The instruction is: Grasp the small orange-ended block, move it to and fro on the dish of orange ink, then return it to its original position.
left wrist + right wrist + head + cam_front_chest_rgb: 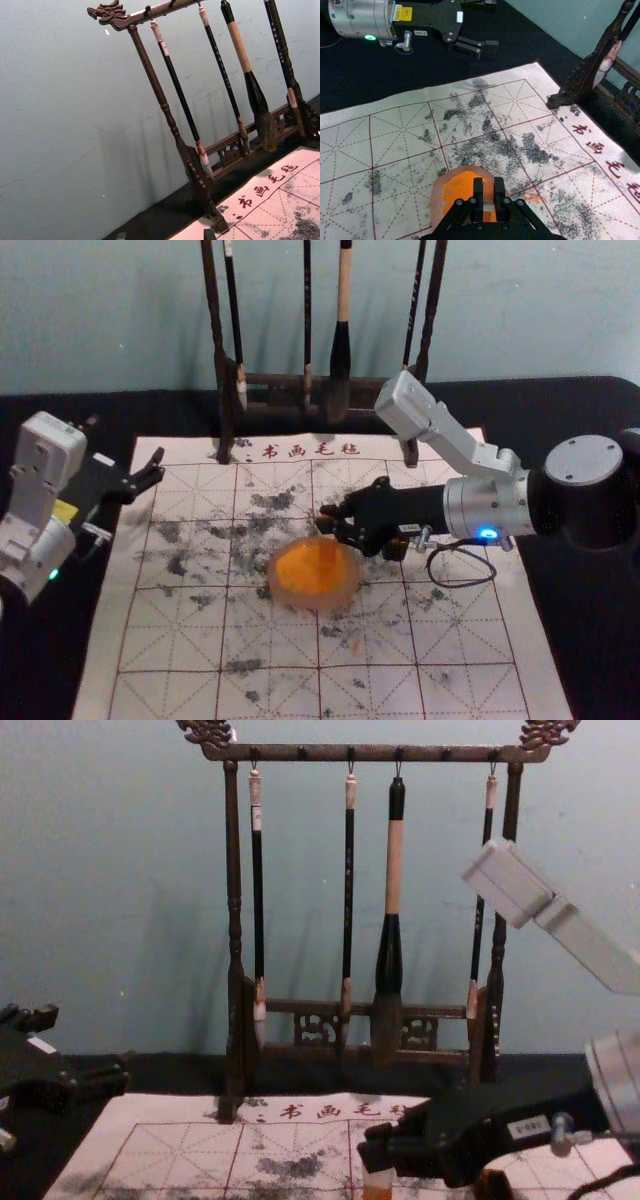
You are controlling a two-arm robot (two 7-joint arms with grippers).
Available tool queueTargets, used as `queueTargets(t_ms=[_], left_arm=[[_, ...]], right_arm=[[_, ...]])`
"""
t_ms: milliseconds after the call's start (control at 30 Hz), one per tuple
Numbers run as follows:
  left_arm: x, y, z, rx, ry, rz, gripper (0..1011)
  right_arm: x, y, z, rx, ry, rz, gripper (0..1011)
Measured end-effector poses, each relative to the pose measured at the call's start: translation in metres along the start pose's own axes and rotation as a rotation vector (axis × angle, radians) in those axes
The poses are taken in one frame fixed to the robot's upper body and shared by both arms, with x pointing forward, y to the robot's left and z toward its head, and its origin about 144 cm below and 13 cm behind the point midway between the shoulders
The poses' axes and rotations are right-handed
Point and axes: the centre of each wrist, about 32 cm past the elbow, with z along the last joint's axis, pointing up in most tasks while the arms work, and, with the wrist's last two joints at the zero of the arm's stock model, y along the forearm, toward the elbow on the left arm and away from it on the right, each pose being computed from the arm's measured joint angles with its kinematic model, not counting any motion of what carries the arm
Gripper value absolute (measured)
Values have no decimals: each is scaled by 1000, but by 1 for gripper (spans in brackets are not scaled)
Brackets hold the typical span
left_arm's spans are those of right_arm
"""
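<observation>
Over the dish of orange ink (296, 575), my right gripper (328, 527) holds the small block (328, 553), which looks translucent orange toward its lower end. From the right wrist view, the right gripper (488, 192) is shut on the block (488, 191), with the dish (438, 200) beneath it. The chest view has the block (377, 1184) hanging below the right gripper (377, 1150). Whether its end touches the ink, I cannot tell. My left gripper (150, 472) is parked off the mat's left edge, its fingers apart in the left wrist view.
A dark wooden rack (233, 920) with hanging brushes (392, 870) stands at the mat's far edge. The gridded felt mat (270, 680) carries grey ink smudges. A dark brown object (395, 549) sits under the right gripper's body, right of the dish.
</observation>
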Motion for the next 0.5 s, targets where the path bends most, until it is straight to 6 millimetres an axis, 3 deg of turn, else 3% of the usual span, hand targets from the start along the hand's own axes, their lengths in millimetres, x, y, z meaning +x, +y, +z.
queueTargets(t_ms=[500], left_arm=[[0,0,0,0,0,0,1001]], right_arm=[[-10,-2,-2,0,-4,41,127]])
